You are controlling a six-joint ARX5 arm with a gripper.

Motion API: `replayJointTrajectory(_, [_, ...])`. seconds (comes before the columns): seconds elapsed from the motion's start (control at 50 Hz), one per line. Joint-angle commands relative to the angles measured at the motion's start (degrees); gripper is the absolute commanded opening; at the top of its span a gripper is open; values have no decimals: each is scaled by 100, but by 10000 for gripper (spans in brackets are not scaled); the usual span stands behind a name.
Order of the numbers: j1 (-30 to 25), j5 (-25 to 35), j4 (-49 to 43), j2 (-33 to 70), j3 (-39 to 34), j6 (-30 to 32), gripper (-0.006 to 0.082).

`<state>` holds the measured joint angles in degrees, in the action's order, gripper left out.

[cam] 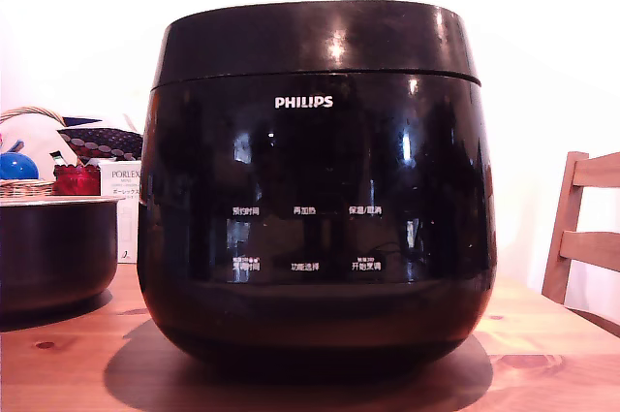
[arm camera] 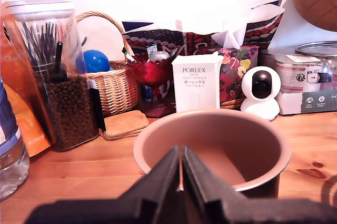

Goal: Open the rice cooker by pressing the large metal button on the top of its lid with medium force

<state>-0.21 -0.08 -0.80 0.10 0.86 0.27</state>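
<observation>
The glossy black rice cooker (cam: 315,208) fills the middle of the exterior view, standing on the wooden table (cam: 542,354) with its PHILIPS logo facing the camera. Its tapered lid (cam: 315,39) sits closed on the body. The lid's top face and its metal button are hidden from this low angle. The arm does not appear in the exterior view. In the wrist view my gripper (arm camera: 180,153) is shut with nothing between its black fingers (arm camera: 158,179), and it points toward a round dark pot with a copper-coloured inside (arm camera: 247,134). The cooker is out of the wrist view.
The dark pot (cam: 53,247) stands at the exterior view's left, beside a wicker basket (cam: 24,184) and a white PORLEX box (cam: 124,199). A wooden chair (cam: 581,228) is at the right. The wrist view also shows a pellet jar (arm camera: 52,76), a red goblet (arm camera: 152,74) and a small white camera (arm camera: 261,91).
</observation>
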Motion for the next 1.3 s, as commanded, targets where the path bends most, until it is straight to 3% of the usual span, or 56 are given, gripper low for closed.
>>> replayJointTrajectory(0.0, [-210, 824, 435, -81, -225, -780, -20])
replayJointTrajectory(0.26, [-210, 942, 555, -81, -225, -778, -20])
replayJointTrajectory(0.48, [-212, 1497, 1615, -81, -197, -778, -20])
replayJointTrajectory(0.6, [-223, 2037, 1657, -81, 101, -778, -20])
replayJointTrajectory(0.62, [-227, 2164, 1620, -81, 157, -2319, -20])
replayJointTrajectory(0.8, [-319, 3211, 857, -7, 822, -2588, -20])
replayJointTrajectory(1.02, [-610, 4050, 498, 629, 1491, -2581, -20])
replayJointTrajectory(1.28, [-1200, 4142, 793, 1742, 1985, -2398, -20])
